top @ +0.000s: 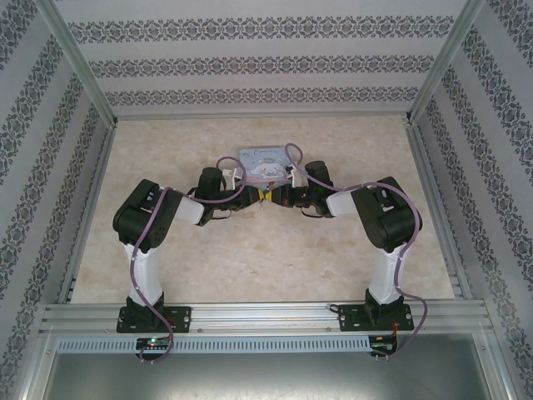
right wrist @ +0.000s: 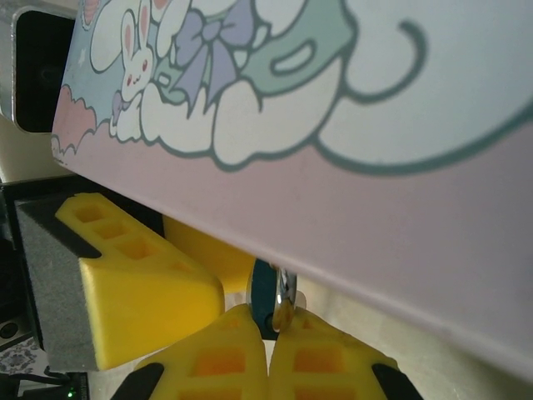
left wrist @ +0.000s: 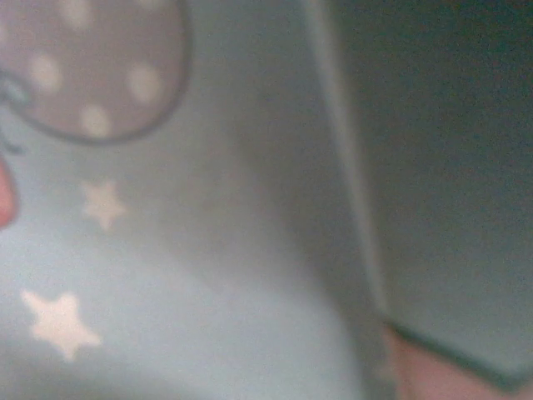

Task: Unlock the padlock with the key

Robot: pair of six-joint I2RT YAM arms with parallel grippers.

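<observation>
The key [right wrist: 286, 302] is a thin, stiff and light metal sliver, probably slippery, so it is best pinched flat at its head; the right hand [right wrist: 271, 327] is clenched on it, tip just beside the small blue padlock [right wrist: 263, 289] under the tin [right wrist: 350, 125]; whether the left hand [top: 251, 200] grasps anything I cannot tell.
</observation>
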